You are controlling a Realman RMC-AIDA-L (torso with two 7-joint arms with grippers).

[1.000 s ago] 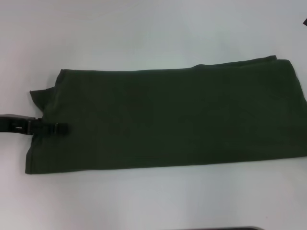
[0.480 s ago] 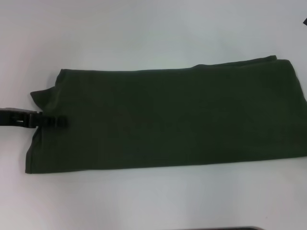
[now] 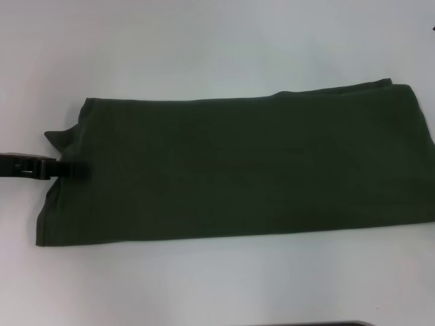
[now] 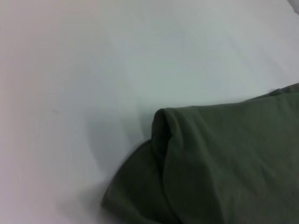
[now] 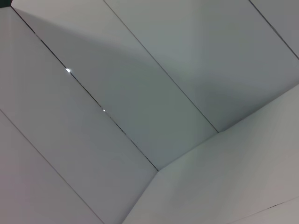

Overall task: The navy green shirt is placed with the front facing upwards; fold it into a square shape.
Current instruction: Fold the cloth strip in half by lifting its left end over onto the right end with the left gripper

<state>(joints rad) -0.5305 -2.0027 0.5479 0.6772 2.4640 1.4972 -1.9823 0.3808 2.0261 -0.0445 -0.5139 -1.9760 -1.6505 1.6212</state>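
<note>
The navy green shirt (image 3: 238, 170) lies on the white table as a long dark olive band, folded lengthwise, plain side up, with no lettering or collar showing. Its right end runs off the edge of the head view. My left gripper (image 3: 68, 168) reaches in from the left at table height, its tip over the shirt's left short edge about halfway along it. In the left wrist view that shirt edge (image 4: 224, 163) is rucked up into a rounded fold. A small flap (image 3: 56, 138) sticks out at the far left corner. The right gripper is out of view.
White table (image 3: 204, 47) surrounds the shirt on the far, near and left sides. The right wrist view shows only pale panels (image 5: 140, 93) with thin dark seams. A dark sliver (image 3: 433, 28) sits at the head view's right edge.
The left gripper has drawn back to the left and slightly away from me, so less of it overlaps the cloth. The shirt's left edge has shifted only slightly.
</note>
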